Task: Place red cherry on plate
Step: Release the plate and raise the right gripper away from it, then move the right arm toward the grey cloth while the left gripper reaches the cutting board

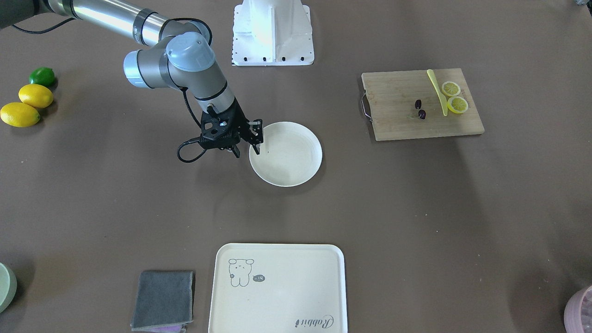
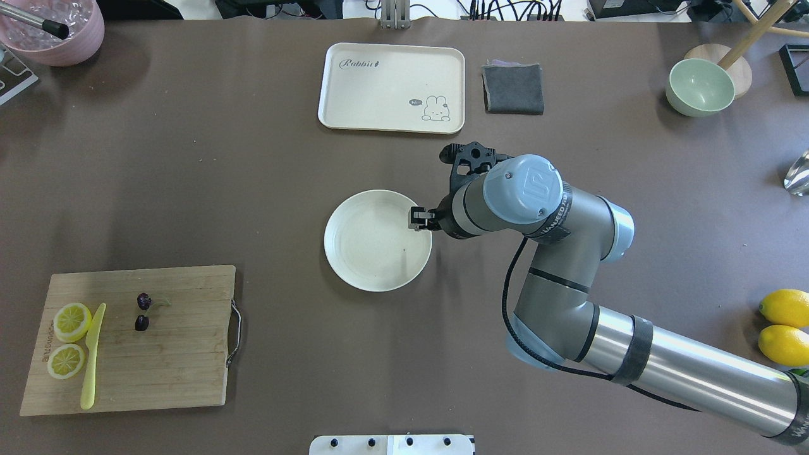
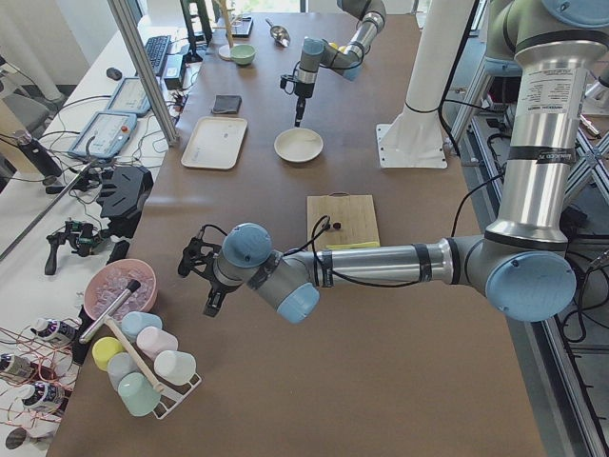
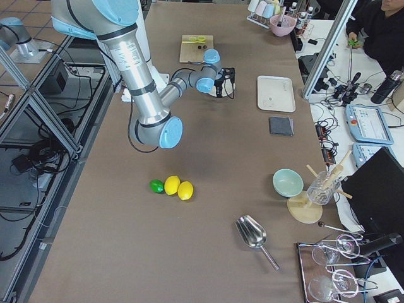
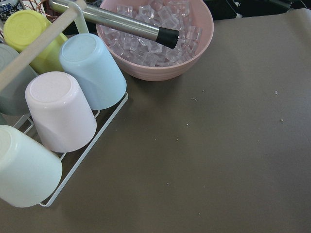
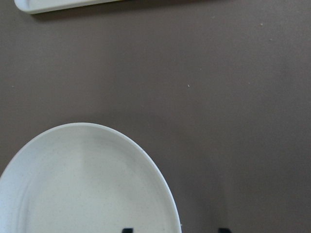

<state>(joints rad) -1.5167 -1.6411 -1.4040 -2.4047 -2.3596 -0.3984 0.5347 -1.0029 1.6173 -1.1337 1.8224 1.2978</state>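
Plate [image 6: 141, 158] rim lies between the empty, parted jaws of my right gripper [image 1: 247, 151]; closing here would snag it. Cherry [image 2: 142, 311] sits well away on the board [image 2: 177, 354], tiny, easily fumbled. Left gripper [image 3: 197, 286]: open.

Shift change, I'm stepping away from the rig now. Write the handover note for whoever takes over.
Right gripper: open, holding nothing, its fingertips either side of the rim of the round cream-white plate.
Left gripper: off by the pink bowl of ice; open.
Dark maroon cherry pair: lying on the wooden cutting board, untouched.
Done: the plate is set down on the table; it is empty.
Left: grasp the cherry pair, carry it over, set it on the plate.
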